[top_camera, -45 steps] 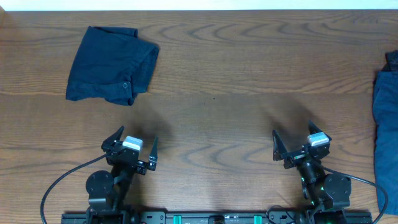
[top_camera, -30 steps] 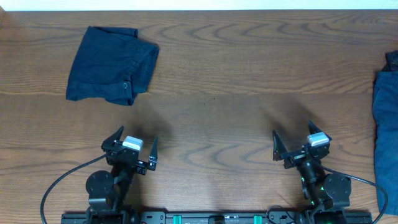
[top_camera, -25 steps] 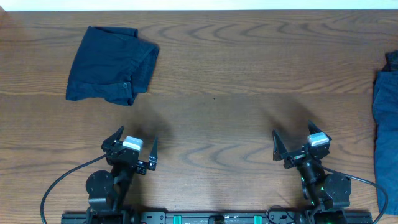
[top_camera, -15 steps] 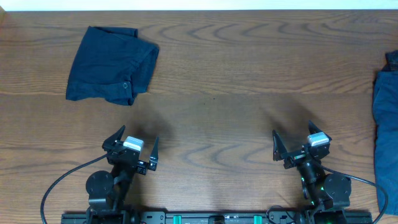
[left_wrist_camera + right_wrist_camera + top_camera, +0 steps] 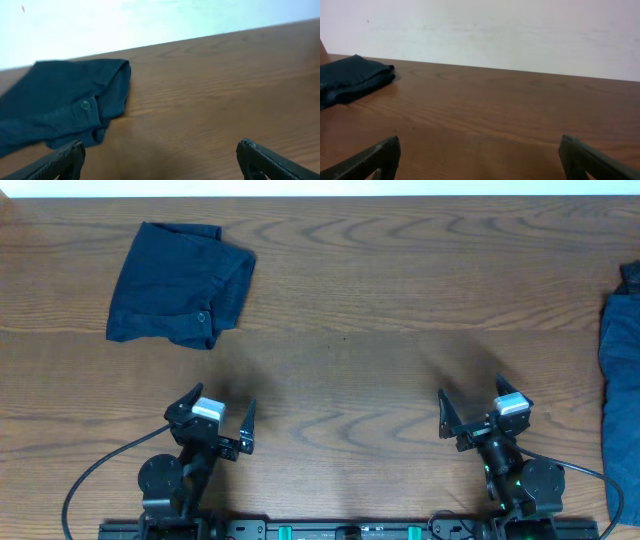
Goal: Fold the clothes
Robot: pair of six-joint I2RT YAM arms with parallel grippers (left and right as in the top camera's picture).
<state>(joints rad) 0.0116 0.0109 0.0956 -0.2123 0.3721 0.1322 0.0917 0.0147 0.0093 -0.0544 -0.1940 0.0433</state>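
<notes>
A pair of dark navy shorts (image 5: 178, 284) lies folded into a compact bundle at the far left of the wooden counter (image 5: 380, 300), a small button (image 5: 203, 317) showing at its near edge. A brighter blue garment (image 5: 620, 380) sits at the counter's right edge, partly out of the overhead view, with a darker piece (image 5: 632, 275) just above it. At the near side, well apart from the shorts, the left gripper (image 5: 222, 402) hovers with its jaws spread wide and nothing between them. The right gripper (image 5: 470, 395) is likewise wide apart and empty. From the left wrist camera, the shorts (image 5: 65, 100) lie ahead and to the left of the fingers (image 5: 65, 157).
</notes>
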